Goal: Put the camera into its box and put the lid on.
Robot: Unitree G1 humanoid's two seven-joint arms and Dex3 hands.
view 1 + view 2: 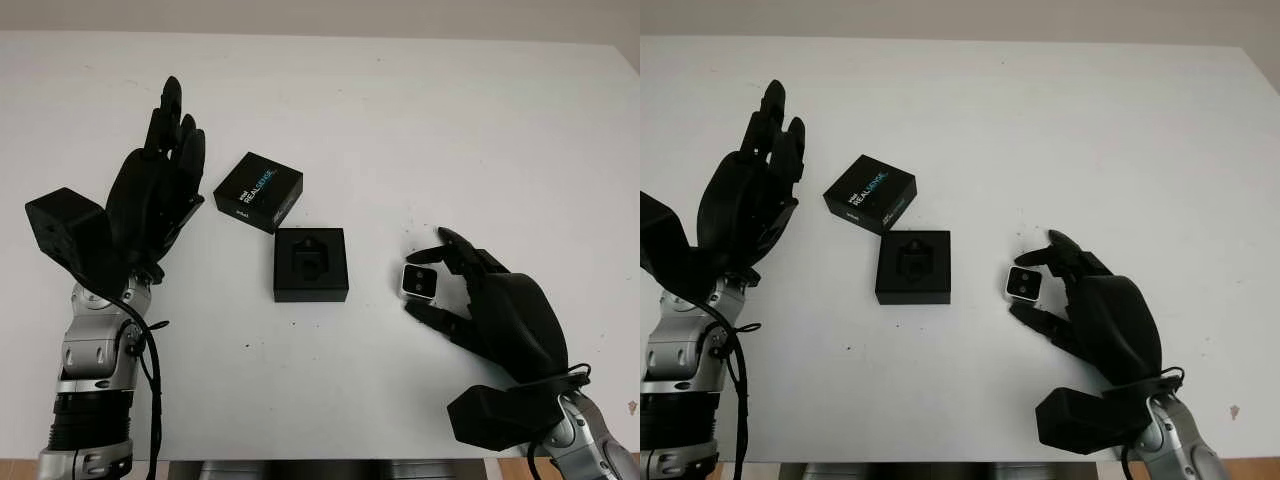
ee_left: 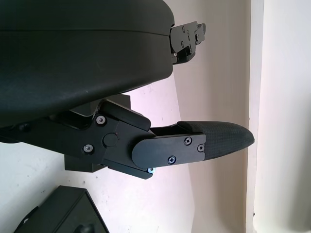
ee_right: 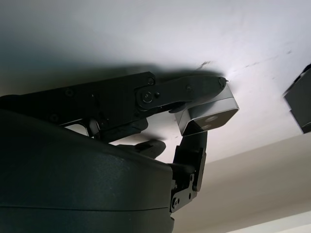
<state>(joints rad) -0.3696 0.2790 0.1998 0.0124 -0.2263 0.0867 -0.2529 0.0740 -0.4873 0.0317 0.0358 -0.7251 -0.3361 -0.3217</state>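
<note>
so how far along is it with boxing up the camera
Done: the right hand has reached the camera, to the right of the open box. In hand: closing the fingers around it; the box's foam insert holds nothing yet. Left: seating the camera, then fitting the lid, which lies on the table beside the box. The left hand is open, left of the lid.

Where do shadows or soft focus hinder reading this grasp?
Right wrist view: the right hand casts a dark shadow on the table behind the camera, which stays readable. Left wrist view: the open left hand looms large; the box corner is dim.
</note>
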